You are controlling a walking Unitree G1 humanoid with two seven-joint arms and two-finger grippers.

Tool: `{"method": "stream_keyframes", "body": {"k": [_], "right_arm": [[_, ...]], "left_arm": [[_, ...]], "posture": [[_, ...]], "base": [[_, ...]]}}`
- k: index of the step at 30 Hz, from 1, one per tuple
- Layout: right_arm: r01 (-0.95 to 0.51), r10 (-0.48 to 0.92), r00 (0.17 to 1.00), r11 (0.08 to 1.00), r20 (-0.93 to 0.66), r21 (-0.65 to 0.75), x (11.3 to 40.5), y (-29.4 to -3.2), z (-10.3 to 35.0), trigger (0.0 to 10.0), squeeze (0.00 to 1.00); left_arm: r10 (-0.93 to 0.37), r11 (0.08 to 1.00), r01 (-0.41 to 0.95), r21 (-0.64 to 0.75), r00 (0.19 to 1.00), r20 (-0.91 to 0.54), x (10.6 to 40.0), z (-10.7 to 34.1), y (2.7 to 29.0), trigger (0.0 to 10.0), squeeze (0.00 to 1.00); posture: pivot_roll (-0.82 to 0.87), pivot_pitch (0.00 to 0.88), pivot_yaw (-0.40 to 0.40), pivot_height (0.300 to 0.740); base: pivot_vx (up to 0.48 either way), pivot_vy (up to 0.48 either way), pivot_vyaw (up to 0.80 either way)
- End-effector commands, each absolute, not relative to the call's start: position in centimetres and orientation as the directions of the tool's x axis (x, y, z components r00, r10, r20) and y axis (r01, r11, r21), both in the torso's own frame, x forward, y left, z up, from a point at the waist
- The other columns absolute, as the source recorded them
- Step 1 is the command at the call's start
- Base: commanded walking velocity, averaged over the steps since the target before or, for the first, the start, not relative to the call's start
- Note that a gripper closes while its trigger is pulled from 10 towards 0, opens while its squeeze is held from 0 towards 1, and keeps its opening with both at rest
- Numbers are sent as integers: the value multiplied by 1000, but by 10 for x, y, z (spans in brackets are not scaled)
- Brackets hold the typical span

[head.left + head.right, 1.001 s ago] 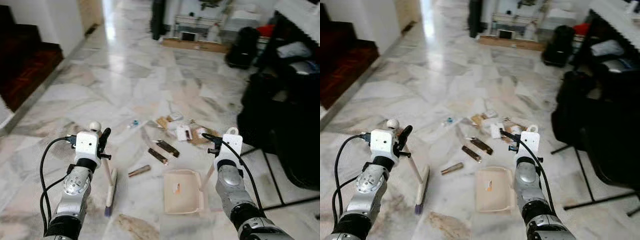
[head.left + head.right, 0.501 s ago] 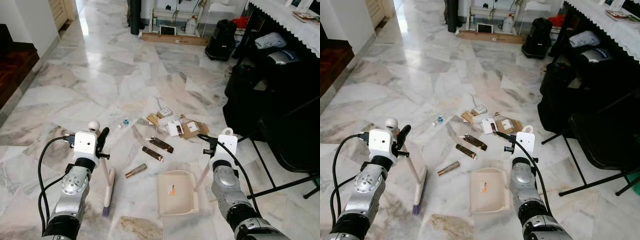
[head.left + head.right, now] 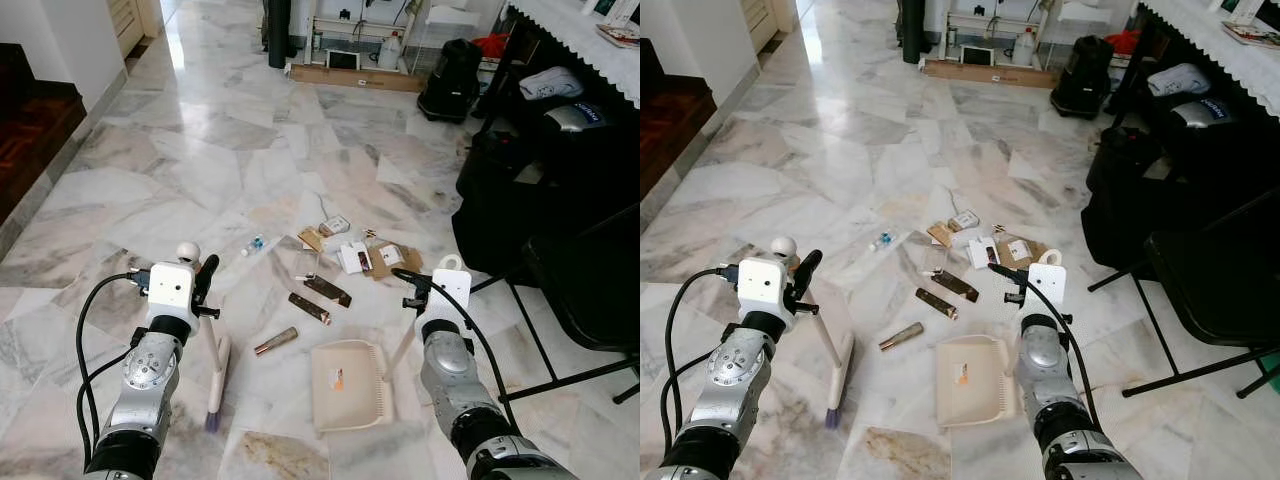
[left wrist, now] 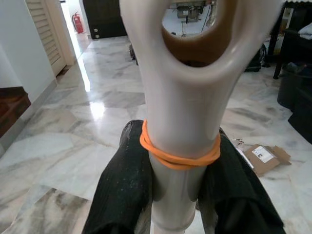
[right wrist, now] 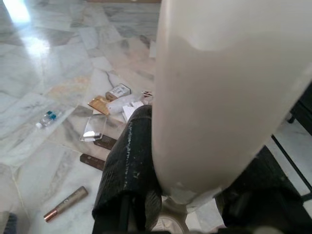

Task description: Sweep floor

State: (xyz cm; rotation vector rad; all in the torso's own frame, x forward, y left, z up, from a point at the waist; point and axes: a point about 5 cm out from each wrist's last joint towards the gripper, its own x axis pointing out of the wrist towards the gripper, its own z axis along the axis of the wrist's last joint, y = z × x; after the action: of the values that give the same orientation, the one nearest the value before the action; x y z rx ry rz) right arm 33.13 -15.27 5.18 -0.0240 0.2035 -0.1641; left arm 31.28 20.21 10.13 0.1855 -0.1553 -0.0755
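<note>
The dustpan [image 3: 349, 384] now sits a little nearer the litter than a moment ago. The left gripper [image 4: 176, 195] clamps the broom handle [image 4: 180, 122], its fingers [image 4: 122, 190] pressed on either side below an orange rubber band [image 4: 178, 155]. The right gripper [image 5: 195, 204] grips the dustpan's handle [image 5: 219, 92]. Beyond both fingers, wrappers [image 3: 320, 289], a small bottle [image 3: 254, 243] and cardboard [image 3: 385, 259] lie scattered on the marble floor [image 3: 200, 150].
</note>
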Motion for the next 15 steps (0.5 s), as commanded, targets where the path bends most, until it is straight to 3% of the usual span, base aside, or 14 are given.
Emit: {"method": "stream_keyframes", "body": {"k": [1,15], "right_arm": [[157,-160,976,987,-149,-30,336,-152,61,10000,0],[177,-178,972,984,-153,-20,336,-154,61,10000,0]], "left_arm": [[-103,976,63,208,977,188,317,113,200,10000,0],[-112,976,72,208,975,190,317,113,198,10000,0]], "posture": [[100,53,-50,740],[100,44,-48,740]], "base": [[352,0,0],[368,0,0]]}}
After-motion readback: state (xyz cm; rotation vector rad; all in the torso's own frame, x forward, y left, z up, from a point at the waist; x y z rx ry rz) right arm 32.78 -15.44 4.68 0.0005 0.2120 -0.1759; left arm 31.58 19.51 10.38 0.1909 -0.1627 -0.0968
